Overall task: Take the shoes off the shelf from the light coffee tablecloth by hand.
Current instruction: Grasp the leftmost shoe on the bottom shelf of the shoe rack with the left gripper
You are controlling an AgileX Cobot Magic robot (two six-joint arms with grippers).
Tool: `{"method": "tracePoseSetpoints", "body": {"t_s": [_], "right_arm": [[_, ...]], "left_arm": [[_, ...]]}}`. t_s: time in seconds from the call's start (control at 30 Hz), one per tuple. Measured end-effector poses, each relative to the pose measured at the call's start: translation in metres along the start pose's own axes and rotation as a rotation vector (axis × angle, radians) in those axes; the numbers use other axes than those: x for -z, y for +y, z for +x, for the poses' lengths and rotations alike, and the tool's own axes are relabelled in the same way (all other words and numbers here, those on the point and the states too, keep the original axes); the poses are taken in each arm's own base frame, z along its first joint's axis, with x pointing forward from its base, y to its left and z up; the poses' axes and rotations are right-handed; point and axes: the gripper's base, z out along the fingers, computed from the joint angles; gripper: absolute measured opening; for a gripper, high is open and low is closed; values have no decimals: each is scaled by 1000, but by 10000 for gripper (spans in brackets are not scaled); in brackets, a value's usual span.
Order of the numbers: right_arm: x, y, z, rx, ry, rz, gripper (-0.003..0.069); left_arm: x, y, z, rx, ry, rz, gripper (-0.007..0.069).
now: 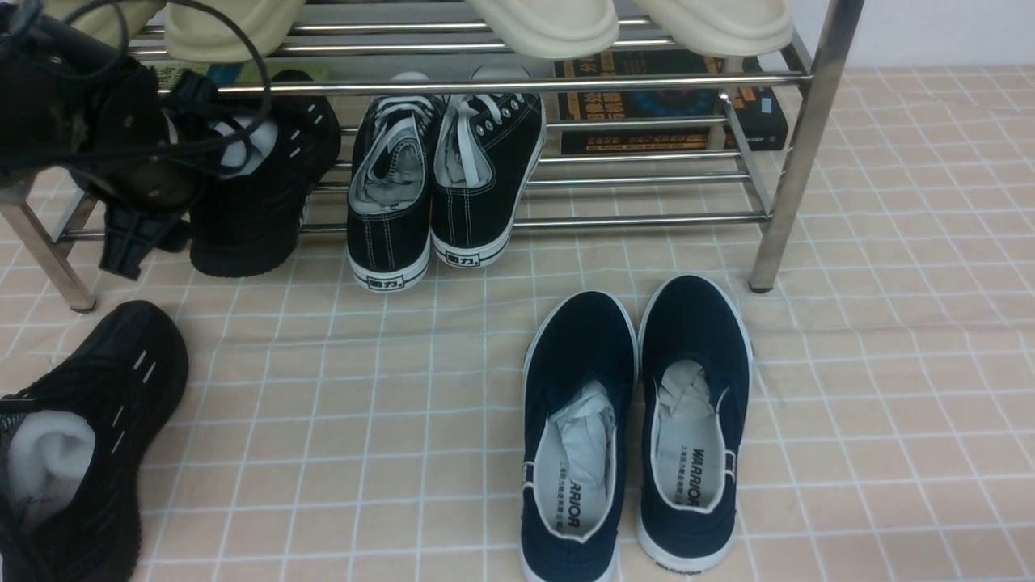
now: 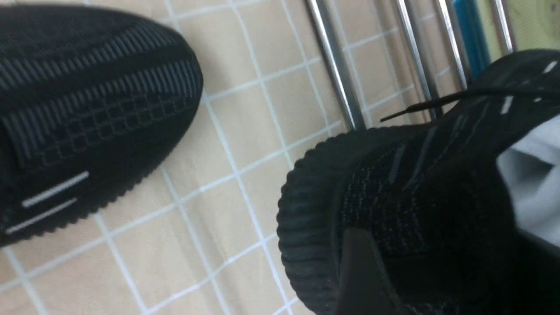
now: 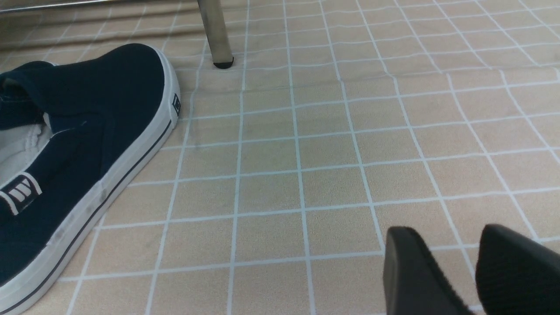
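Observation:
One of the black knit shoes (image 1: 259,202) sits on the lower tier of the steel shelf (image 1: 647,218), heel over the front bar, white stuffing showing. Its mate (image 1: 89,436) lies on the tablecloth (image 1: 364,404) at the near left. My left gripper (image 1: 154,242) hangs at the shelved shoe's heel (image 2: 393,175), jaws wide. One finger (image 2: 363,271) lies over the heel's outer side; the other is lost in the dark by the shoe's opening. The mate's toe (image 2: 87,109) is close by. My right gripper (image 3: 455,262) is open over bare cloth, out of the front view.
Black canvas lace-ups (image 1: 445,178) stand beside the knit shoe on the lower tier. Navy slip-ons (image 1: 639,420) lie on the cloth in front, near my right gripper (image 3: 78,144). Cream slippers (image 1: 550,24) fill the top tier; dark books (image 1: 671,105) lie behind. A shelf leg (image 1: 796,162) stands right.

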Motion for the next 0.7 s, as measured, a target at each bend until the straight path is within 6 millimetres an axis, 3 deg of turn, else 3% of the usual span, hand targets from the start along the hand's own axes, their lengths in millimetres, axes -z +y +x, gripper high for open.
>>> {"method": "tracePoseSetpoints", "body": {"t_s": [0.4, 0.7], "right_arm": [[0, 0, 0, 0, 0, 0, 240], [0, 0, 0, 0, 0, 0, 240]], "left_arm": [[-3, -2, -1, -41, -18, 20, 411], [-17, 3, 4, -51, -9, -19, 411]]}}
